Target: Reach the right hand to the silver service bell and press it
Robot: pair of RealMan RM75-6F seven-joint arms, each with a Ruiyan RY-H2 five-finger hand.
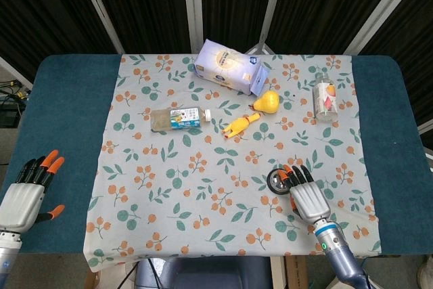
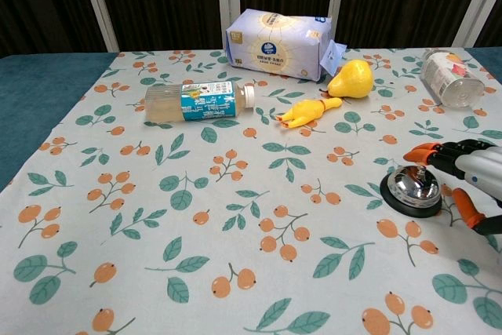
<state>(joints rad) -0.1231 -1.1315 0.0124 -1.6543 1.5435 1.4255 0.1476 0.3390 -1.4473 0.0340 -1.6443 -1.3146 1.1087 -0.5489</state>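
Note:
The silver service bell [image 2: 413,188] on its black base sits on the floral cloth at the near right; in the head view the bell [image 1: 277,181] is partly covered. My right hand [image 1: 307,196] hovers flat over its right side with fingers spread, and its orange fingertips [image 2: 424,151] lie just above the dome's right edge. Whether they touch the bell I cannot tell. That hand [image 2: 471,174] holds nothing. My left hand [image 1: 26,191] rests open at the table's near left, on the blue surface, far from the bell.
A clear bottle [image 1: 176,118] lies on its side, with a yellow rubber chicken [image 1: 240,125] and a yellow pear [image 1: 267,101] towards the middle. A tissue pack [image 1: 226,66] is at the back and a small jar [image 1: 325,100] at the right.

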